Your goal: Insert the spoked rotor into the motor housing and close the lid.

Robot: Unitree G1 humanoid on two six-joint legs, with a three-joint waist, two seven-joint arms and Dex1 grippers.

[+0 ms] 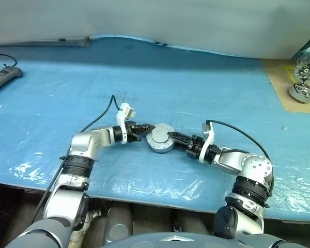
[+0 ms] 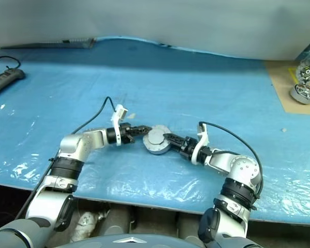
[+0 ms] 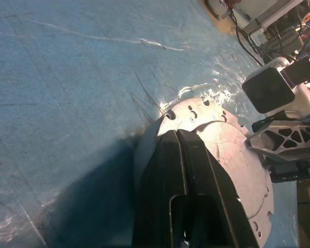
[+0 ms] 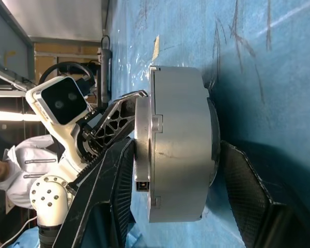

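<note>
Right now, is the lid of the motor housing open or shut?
Shut. The lid lies flat against the motor housing, only a thin seam between them; its plain grey outer face faces up.

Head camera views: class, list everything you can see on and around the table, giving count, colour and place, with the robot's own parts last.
Squat round metal motor housing with its lid down: one, silver-grey, table centre, between both hands.
Plastic table sheet: one, blue, covering the table.
Second finned round motor: one, silver, far right, on the brown board.
Brown board: one, at the table's right edge.
Power strip: one, dark, far left edge.
Small loose bit: one, pale, on the sheet at right.
Person in white top: one, in the right wrist view's background.
Left hand: black fingers shut, at the housing's left side.
Right hand: black fingers around the housing, top and bottom.
</note>
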